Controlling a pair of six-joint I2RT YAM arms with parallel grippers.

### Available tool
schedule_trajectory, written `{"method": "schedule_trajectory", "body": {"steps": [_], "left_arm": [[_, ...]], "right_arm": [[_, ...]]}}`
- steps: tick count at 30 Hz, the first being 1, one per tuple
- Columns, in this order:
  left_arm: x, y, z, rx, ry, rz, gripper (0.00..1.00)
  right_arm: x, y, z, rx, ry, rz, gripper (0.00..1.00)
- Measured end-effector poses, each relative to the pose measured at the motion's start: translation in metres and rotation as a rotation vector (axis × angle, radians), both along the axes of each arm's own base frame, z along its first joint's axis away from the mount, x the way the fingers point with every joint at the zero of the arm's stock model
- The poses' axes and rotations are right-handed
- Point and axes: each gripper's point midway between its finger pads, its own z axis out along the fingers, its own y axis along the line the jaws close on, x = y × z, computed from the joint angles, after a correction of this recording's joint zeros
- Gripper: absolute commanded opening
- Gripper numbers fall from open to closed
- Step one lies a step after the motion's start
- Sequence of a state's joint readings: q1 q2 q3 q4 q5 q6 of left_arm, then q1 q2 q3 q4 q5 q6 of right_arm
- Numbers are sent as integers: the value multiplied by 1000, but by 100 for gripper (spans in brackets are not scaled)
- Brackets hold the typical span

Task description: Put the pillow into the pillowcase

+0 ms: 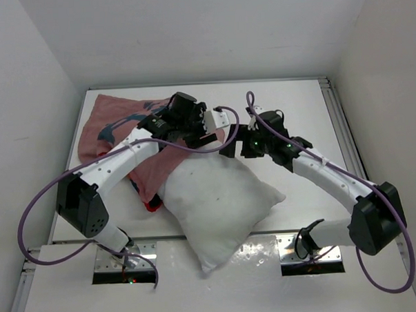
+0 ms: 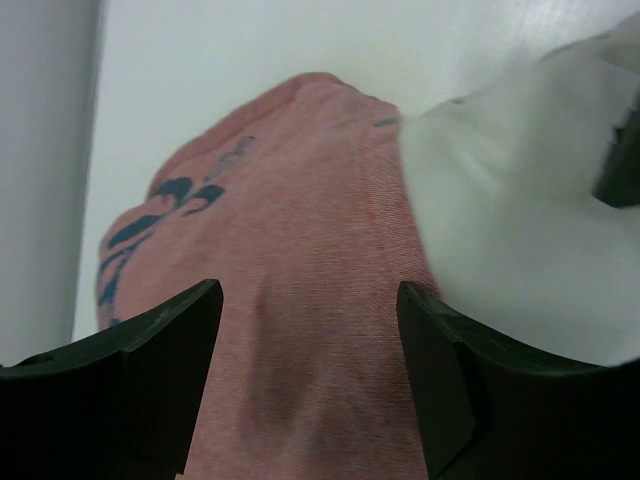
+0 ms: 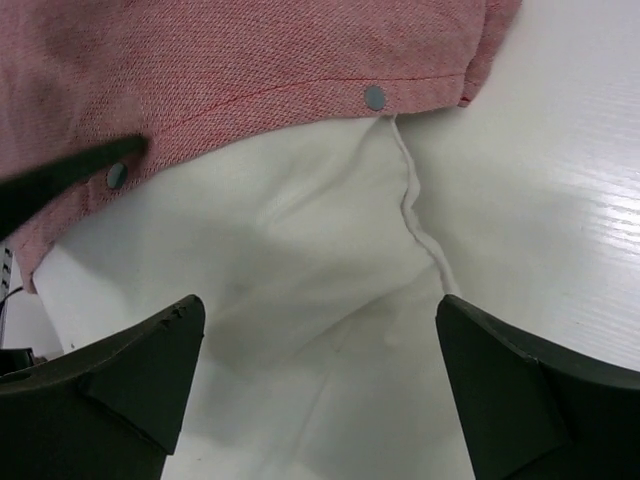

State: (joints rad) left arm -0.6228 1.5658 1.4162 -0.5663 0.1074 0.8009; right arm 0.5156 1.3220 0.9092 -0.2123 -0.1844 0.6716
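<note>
pillow (image 1: 220,204) lies tilted mid-bench, most of it outside the cover; only its far corner sits under the hem of the pillowcase (image 1: 113,122), which is bunched at far left with the paler side up; left end effector (image 2: 310,300) stands apart over the pink fabric, gripping nothing; right end effector (image 3: 320,310) is spread wide above that pillow corner at the hem; bench (image 1: 296,111) is white
</note>
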Motion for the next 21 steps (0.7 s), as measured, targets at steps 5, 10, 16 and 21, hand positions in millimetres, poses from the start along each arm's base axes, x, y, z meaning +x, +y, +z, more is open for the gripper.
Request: {"method": "schedule_trajectory", "body": {"steps": [5,10,16,21], "left_arm": [[-32,-2,-24,22,157,-65,70],[-59,0,-28,2,274,-136,70],[-58,15,-37,33,204,-47,53],[-35,28,-46,47,126,87,29]], "right_arm": [[2,-8,3,-1,-11,-16,97],[-1,-14,5,-5,-19,-19,97],[-5,-14,-1,-13,-4,-12,97],[-16,3,-7,-18,4,67,99]]}}
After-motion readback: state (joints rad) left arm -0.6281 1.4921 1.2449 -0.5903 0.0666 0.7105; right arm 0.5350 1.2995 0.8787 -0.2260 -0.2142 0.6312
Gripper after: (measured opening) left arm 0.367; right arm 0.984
